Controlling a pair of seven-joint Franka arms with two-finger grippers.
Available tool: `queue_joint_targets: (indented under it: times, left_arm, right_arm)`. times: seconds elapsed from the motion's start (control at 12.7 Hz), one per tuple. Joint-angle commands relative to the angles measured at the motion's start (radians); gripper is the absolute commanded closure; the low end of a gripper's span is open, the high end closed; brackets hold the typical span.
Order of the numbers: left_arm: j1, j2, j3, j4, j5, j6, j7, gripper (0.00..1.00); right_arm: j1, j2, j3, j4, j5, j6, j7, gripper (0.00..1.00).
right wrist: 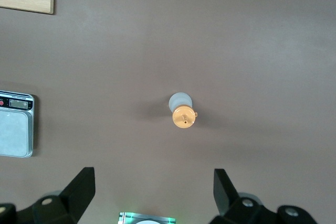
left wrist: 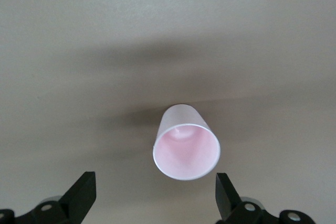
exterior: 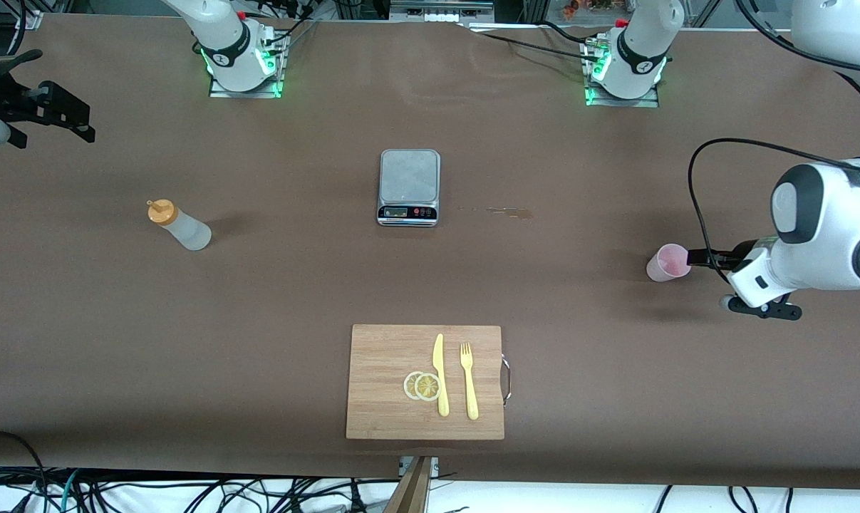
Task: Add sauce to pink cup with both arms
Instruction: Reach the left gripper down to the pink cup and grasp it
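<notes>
Nearest the front camera: a cutting board (exterior: pixel 425 381) with knife and fork. Farther up, toward the left arm's end of the desk, the pink cup (exterior: pixel 668 262) upright, with the left gripper (left wrist: pixel 155 199) released just beside it, rim facing it. Toward the right arm's end, the sauce (exterior: pixel 179 225) upright, directly under the released right gripper (right wrist: pixel 154 196).
</notes>
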State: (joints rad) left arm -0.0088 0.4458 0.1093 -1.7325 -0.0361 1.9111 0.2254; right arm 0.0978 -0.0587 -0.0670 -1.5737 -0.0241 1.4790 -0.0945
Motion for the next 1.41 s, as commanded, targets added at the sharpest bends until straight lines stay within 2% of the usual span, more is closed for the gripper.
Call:
queue_joint_targets:
  times: [0.0,0.39,0.86,1.18,1.33]
  left_arm:
    - [0.004,-0.029,0.012,-0.113,0.024,0.132,0.026,0.00]
    - [0.004,-0.041,0.017,-0.234,0.024,0.276,0.026,0.01]
    - [-0.007,-0.082,0.017,-0.321,0.021,0.325,0.025,0.02]
    - [-0.014,-0.082,0.017,-0.340,0.019,0.364,0.009,0.20]
    - [-0.016,-0.079,0.017,-0.340,0.018,0.385,0.006,0.36]
  right_arm:
    - [-0.004,0.002,0.001,0.014,0.001,-0.012,-0.013,0.00]
    - [-0.004,0.002,0.001,0.014,0.001,-0.011,-0.013,0.00]
    - [-0.007,0.003,0.001,0.014,0.001,-0.008,-0.013,0.00]
    - [-0.007,0.002,-0.001,0.017,-0.002,-0.005,-0.017,0.00]
    - [-0.007,0.002,-0.002,0.026,0.000,-0.005,-0.017,0.00]
